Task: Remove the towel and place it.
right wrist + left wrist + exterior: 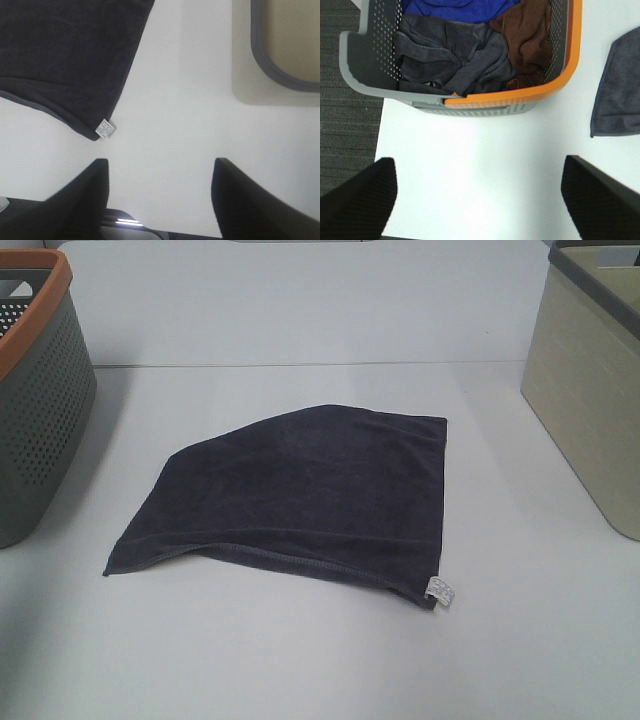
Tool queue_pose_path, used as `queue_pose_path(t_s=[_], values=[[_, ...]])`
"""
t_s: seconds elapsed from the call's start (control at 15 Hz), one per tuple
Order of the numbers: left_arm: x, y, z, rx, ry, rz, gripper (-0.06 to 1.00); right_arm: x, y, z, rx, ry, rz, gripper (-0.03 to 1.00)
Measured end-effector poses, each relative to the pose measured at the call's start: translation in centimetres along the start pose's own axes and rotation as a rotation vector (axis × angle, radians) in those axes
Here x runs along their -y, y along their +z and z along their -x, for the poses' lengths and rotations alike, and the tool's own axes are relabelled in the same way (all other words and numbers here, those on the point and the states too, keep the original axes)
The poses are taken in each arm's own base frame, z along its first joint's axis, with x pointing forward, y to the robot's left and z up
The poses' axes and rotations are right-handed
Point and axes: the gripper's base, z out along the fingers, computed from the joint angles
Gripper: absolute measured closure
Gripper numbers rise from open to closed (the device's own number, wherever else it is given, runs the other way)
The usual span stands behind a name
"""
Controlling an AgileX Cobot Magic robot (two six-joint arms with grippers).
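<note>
The dark charcoal-navy towel [300, 490] lies flat in the middle of the white table, its small white tag [440, 590] at the near right corner. The left wrist view catches one edge of the towel [620, 95], and the right wrist view shows the towel [65, 55] with its tag [104, 129]. My left gripper [477, 200] hovers open over bare table near the grey basket, holding nothing. My right gripper [160, 200] is open too, apart from the tag corner. Neither gripper shows in the high view.
A grey perforated basket with an orange rim [35, 390] stands at the left; it [560, 85] holds several cloths, dark grey, brown and blue. A beige basket with a grey rim [590, 390] stands at the right, its inside [295, 40] partly seen. The table's left edge [377, 135] borders dark floor.
</note>
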Motion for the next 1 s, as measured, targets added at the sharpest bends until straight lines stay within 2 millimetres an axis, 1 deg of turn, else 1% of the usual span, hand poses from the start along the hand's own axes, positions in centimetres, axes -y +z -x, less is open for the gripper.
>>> queue_pose_path(t_s=[0.2, 0.33, 0.47, 0.53, 0.73, 0.87, 1.0], values=[[0.0, -2.2, -3.9, 0.084, 0.087, 0.006, 0.11, 0.2, -2.4, -5.1, 0.083, -0.003, 0.005, 0.36], [0.0, -3.2, -6.6, 0.163, 0.091, 0.013, 0.11, 0.4, -3.7, -8.2, 0.155, -0.006, 0.011, 0.36], [0.1, -3.8, -9.1, 0.265, 0.087, 0.019, 0.11, 0.5, -4.5, -10.7, 0.217, -0.009, 0.015, 0.36], [0.2, -3.7, -10.3, 0.294, 0.085, 0.017, 0.11, 0.6, -4.6, -11.7, 0.237, -0.011, 0.013, 0.36], [0.5, -3.5, -14.0, 0.349, 0.081, -0.001, 0.11, 1.1, -4.2, -14.4, 0.273, -0.019, -0.018, 0.36], [0.6, -3.3, -16.1, 0.391, 0.097, 0.007, 0.11, 1.3, -2.8, -16.3, 0.264, -0.02, -0.026, 0.36], [0.8, -2.8, -17.5, 0.411, 0.119, -0.011, 0.11, 1.5, -1.6, -18.1, 0.277, -0.021, -0.025, 0.36]])
